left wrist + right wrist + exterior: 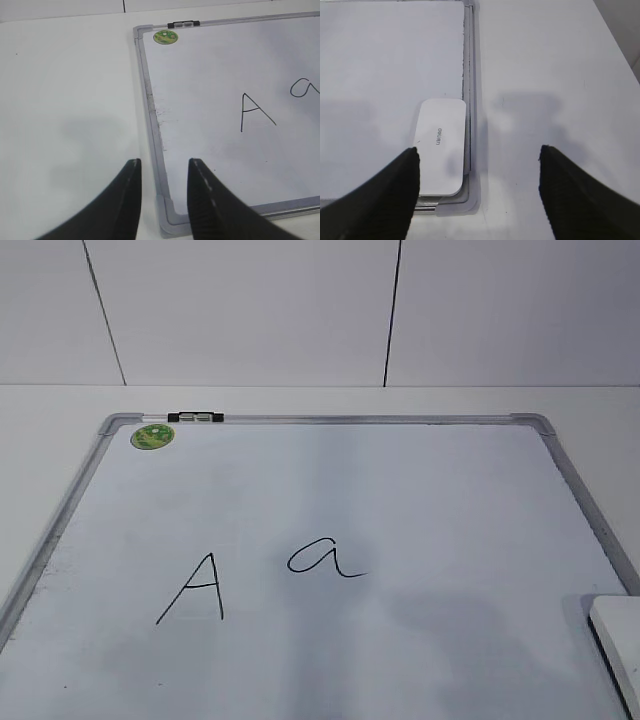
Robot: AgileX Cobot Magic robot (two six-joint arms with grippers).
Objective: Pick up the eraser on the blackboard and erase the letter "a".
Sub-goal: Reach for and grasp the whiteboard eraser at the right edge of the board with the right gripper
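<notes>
Beneath my wide-open, empty right tool (477,155) the eraser (441,145) lies ungrasped on the whiteboard (380,60); next I shift left, descend, close.

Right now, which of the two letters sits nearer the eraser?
The small rounded "a", right of the tall angular "A"; the eraser lies at the board's right edge.

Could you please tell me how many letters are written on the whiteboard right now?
2. A capital "A" sits left of the board's centre, and the letter "a" lies just to its right, near the middle. Nothing appears to hide any others.
</notes>
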